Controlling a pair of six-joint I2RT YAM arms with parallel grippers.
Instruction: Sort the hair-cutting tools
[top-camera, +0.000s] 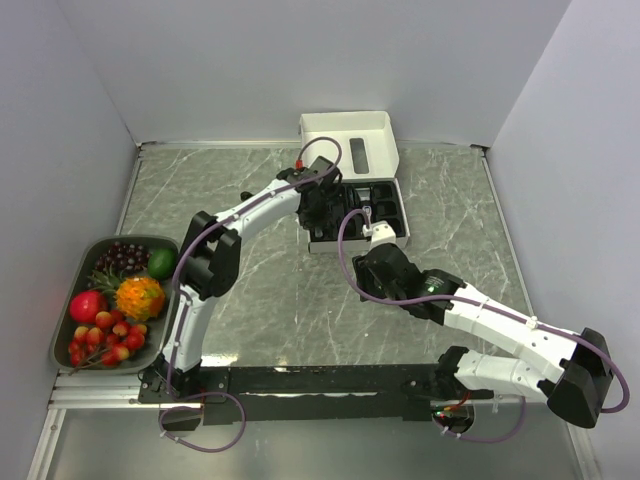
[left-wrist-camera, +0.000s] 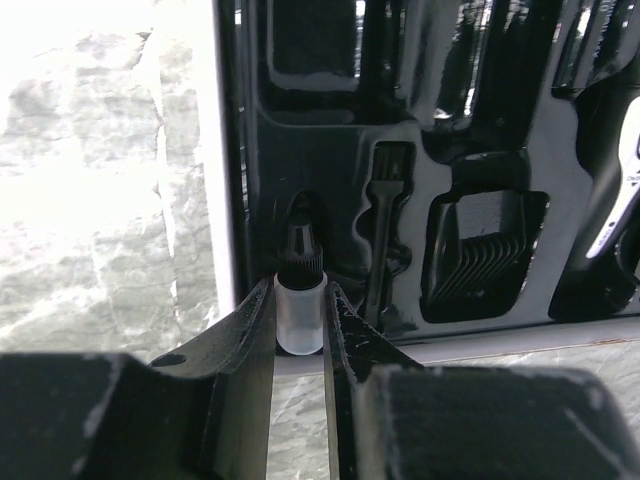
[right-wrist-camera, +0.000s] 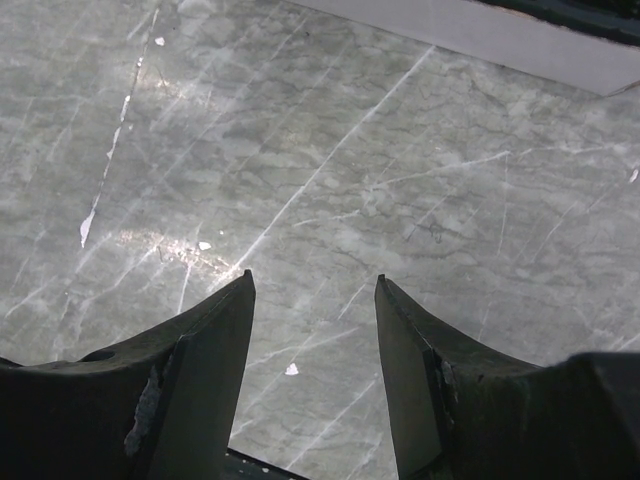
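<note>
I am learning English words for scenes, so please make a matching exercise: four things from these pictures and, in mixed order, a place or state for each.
1 left gripper
2 right gripper
3 comb guard
4 fruit tray

A open, above the table
B at the table's left edge
C shut on the small bottle
D in a slot of the black insert

Pairs: 1-C; 2-A; 3-D; 4-B

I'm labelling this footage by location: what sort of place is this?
Probably a lab robot test cell: a left arm and right arm bolted to a marble-look table, plain walls boxing it in, staged fruit tray.
</note>
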